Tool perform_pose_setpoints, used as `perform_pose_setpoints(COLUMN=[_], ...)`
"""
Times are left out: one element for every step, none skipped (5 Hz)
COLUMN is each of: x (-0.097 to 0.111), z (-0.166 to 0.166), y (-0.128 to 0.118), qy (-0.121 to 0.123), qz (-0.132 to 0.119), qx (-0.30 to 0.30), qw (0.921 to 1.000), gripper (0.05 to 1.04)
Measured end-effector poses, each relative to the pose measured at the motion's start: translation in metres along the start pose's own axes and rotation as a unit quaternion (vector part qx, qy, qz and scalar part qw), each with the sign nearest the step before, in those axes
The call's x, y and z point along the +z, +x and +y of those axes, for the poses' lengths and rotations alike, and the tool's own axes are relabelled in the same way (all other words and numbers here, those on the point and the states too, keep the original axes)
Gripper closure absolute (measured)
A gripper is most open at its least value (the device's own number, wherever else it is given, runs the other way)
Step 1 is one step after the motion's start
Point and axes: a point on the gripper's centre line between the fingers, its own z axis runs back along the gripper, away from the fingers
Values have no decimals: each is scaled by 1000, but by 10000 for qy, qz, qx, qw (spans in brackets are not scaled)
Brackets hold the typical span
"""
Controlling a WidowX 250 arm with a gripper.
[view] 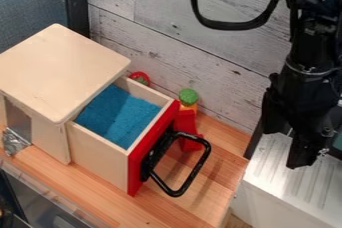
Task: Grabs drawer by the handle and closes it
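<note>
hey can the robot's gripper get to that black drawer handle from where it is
Probably yes: the handle juts out from the open drawer, and nothing seems to stand between it and the gripper, at the view's right.

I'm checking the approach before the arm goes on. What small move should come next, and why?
Probably shift the gripper leftward in the picture, toward the black handle: it hangs off to the handle's right, apart from it, and the drawer still juts out of the wooden box.
</note>
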Motion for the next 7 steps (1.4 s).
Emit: perform_pose_setpoints(x=[-10,-9,-9,-14,-20,-36,-53], z=[-1,-11,-20,-28,-25,-19,-9], y=[-7,-30,-46,-58,-61,-56,-49], qy=[-58,-42,-32,-29,-48,-62,6], qz=[181,398,533,652,562,675,835], qx=[-58,-1028,-1593,-2368,-2832,-2849,-2764], qw=[9998,9939,9858,9694,9574,9562,9574], gripper=[85,85,85,85,85,85,85])
